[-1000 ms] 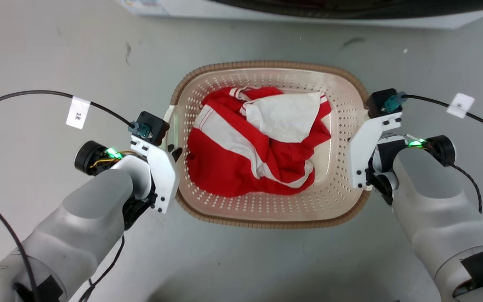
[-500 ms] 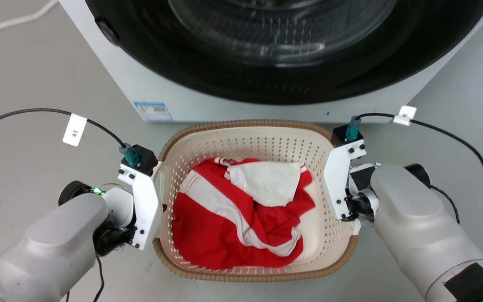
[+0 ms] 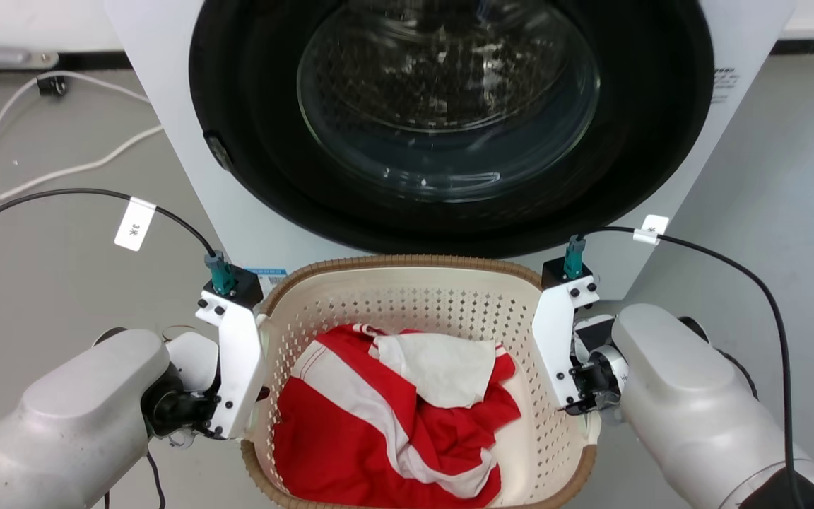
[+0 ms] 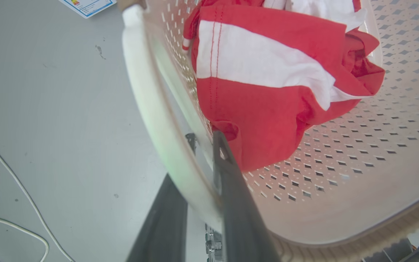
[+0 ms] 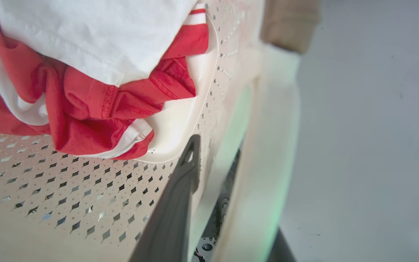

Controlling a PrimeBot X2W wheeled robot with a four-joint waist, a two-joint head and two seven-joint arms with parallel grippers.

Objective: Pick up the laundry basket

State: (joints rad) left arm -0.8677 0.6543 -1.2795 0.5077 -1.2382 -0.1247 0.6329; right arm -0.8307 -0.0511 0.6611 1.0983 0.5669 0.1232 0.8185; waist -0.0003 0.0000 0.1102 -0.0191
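The laundry basket (image 3: 407,305), cream with a brown woven rim, hangs between my two arms in front of the washing machine, holding a red and white cloth (image 3: 386,431). My left gripper (image 3: 264,391) is shut on the basket's white left handle (image 4: 151,109), one finger outside and one inside the wall (image 4: 231,189). My right gripper (image 3: 580,413) is shut on the right handle (image 5: 275,131) the same way, with its inner finger (image 5: 180,196) against the perforated wall. In both wrist views the grey floor lies well below the basket.
A white front-loading washing machine (image 3: 725,141) with a dark round door (image 3: 449,106) stands just behind the basket. White cables (image 3: 61,170) lie on the grey floor at the left. Bare floor lies to the right (image 3: 803,212).
The head camera has tilted up, bringing most of the washing machine door into view. The basket has stayed gripped at both handles and has come up, closer to me and lower in the picture.
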